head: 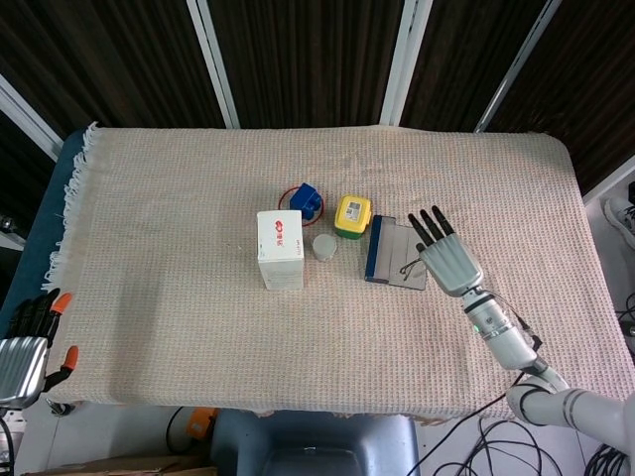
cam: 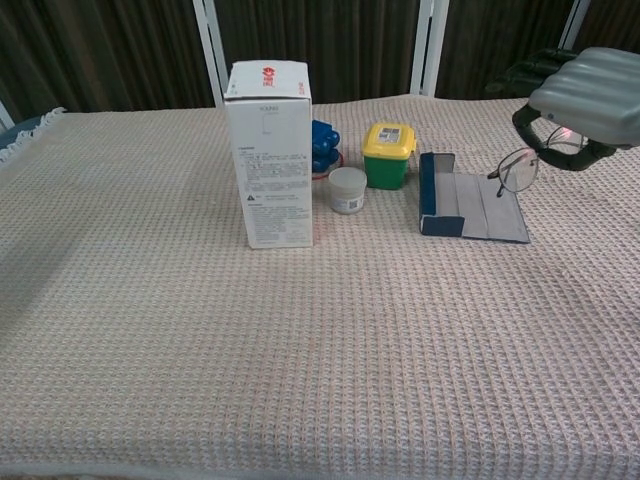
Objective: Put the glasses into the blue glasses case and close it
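Note:
The blue glasses case [head: 395,254] [cam: 470,207] lies open and flat on the cloth, its blue wall standing at the left side. My right hand [head: 446,261] [cam: 585,92] hovers over the case's right edge and grips the thin wire-framed glasses [cam: 520,168] [head: 405,266]. They hang below its fingers, clear of the table. My left hand [head: 30,337] sits off the table's near left corner with its fingers apart and nothing in it; only the head view shows it.
Left of the case stand a green tub with a yellow lid [head: 351,215] [cam: 389,155], a small white jar [head: 324,246] [cam: 347,189], a tall white box [head: 280,248] [cam: 270,150] and a blue object [head: 305,200] [cam: 322,146] behind them.

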Tool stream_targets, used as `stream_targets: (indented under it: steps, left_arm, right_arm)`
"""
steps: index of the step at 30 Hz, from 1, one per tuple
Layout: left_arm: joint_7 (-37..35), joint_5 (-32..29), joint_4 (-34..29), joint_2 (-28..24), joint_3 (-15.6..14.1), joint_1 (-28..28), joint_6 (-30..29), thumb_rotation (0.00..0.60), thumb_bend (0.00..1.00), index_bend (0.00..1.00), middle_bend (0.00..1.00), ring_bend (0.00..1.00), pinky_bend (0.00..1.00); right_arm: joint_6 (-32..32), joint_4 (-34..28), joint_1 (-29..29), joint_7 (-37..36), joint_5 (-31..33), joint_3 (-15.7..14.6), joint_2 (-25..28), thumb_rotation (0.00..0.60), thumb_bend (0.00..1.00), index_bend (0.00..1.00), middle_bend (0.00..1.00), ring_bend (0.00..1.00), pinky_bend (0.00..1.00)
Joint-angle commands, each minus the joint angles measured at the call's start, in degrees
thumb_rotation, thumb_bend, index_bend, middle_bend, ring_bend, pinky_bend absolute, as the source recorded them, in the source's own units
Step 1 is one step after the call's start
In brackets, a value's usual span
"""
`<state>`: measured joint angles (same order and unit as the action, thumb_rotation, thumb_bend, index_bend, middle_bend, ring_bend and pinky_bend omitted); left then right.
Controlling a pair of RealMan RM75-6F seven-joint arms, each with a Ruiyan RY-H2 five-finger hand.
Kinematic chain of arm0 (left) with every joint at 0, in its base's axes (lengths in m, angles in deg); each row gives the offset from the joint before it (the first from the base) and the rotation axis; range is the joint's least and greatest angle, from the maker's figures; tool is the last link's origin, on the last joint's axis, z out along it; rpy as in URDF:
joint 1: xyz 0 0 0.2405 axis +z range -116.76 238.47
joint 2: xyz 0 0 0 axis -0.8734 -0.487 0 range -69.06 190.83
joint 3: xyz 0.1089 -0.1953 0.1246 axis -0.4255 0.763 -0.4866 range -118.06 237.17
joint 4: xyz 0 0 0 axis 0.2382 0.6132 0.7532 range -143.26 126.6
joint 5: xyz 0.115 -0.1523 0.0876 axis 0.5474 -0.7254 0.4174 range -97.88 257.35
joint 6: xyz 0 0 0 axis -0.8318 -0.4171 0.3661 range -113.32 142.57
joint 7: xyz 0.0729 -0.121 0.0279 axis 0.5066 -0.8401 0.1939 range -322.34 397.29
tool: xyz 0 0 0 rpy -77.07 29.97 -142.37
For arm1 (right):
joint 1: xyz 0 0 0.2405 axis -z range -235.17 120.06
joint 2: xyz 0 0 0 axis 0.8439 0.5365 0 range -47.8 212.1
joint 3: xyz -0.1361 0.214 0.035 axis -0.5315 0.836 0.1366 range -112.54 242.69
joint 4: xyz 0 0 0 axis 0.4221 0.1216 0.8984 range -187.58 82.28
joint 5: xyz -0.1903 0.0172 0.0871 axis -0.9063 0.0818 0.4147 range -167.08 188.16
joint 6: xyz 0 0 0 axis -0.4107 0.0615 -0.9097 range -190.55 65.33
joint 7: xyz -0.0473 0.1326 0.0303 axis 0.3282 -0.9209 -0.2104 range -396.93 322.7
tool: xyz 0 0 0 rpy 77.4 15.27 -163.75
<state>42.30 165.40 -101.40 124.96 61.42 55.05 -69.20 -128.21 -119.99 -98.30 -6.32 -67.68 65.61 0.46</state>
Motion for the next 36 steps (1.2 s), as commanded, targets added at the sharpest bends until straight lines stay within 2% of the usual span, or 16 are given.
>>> stream_targets:
  steps: [1,8,16,29,36]
  left_arm:
    - [1.2,-0.7,-0.2,0.5,0.3,-0.5,0.7,0.6,0.41,0.0,0.0,0.0,0.01]
    - [3.6,-2.2,-0.2,1.5,0.8,-1.1,1.8,0.6,0.42,0.0,0.0,0.0,0.01]
    - [4.4,-3.8,-0.1,1.8,1.2,-1.6,3.0,0.6,0.41,0.0,0.0,0.0,0.01]
    - [4.2,-4.8,-0.3,1.5,1.4,-1.9,3.4,0.6,0.41,0.0,0.0,0.0,0.01]
    - [4.2,-4.8,-0.4,1.5,1.3,-2.1,3.9,0.6,0.41,0.0,0.0,0.0,0.01]
  right_arm:
    - [4.3,8.3,-1.3,-4.8,-3.0,-0.7,-0.7,0.6,0.71,0.81,0.17,0.0,0.0]
    - [7.2,22.1,-4.5,-9.4,-10.0,-3.1,-5.9,0.6,0.72,0.81,0.17,0.0,0.0]
    - [11.1,31.6,-7.5,-12.6,-13.8,-4.6,-12.2,0.6,0.71,0.81,0.17,0.0,0.0]
    - [12.0,37.5,-10.1,-15.7,-16.6,-5.0,-17.4,0.6,0.71,0.8,0.17,0.0,0.0]
    - [11.4,38.8,-10.6,-15.3,-16.7,-4.3,-19.1,0.6,0.71,0.75,0.17,0.0,0.0]
